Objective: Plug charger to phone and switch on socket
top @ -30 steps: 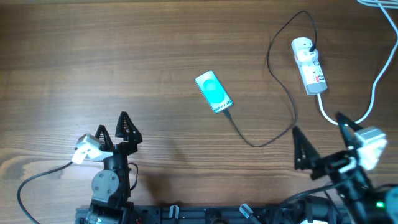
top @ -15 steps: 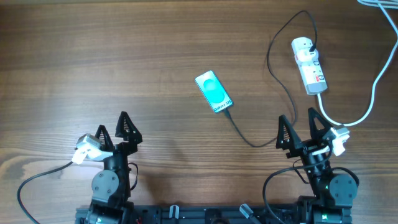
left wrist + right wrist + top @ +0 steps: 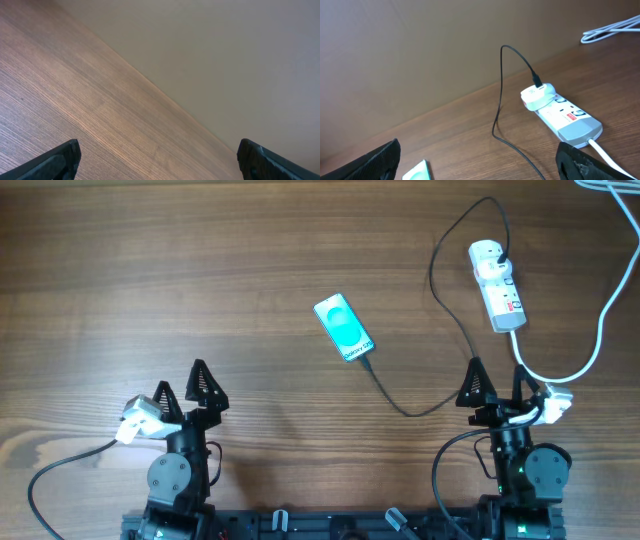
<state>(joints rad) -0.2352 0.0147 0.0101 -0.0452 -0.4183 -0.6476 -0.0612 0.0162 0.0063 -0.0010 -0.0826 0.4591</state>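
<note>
At the lower left of the overhead view the left gripper hangs with its fingers spread wide. Mid-frame lies the phone, cyan screen up, with the charger meeting its lower short edge, though I cannot tell whether it is fully seated. The black cable loops to the socket at the upper right. At the lower right is the right gripper, spread too.

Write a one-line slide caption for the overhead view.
Black charger cable runs from the white power strip to the cyan-screened phone; left gripper and right gripper open below.
</note>
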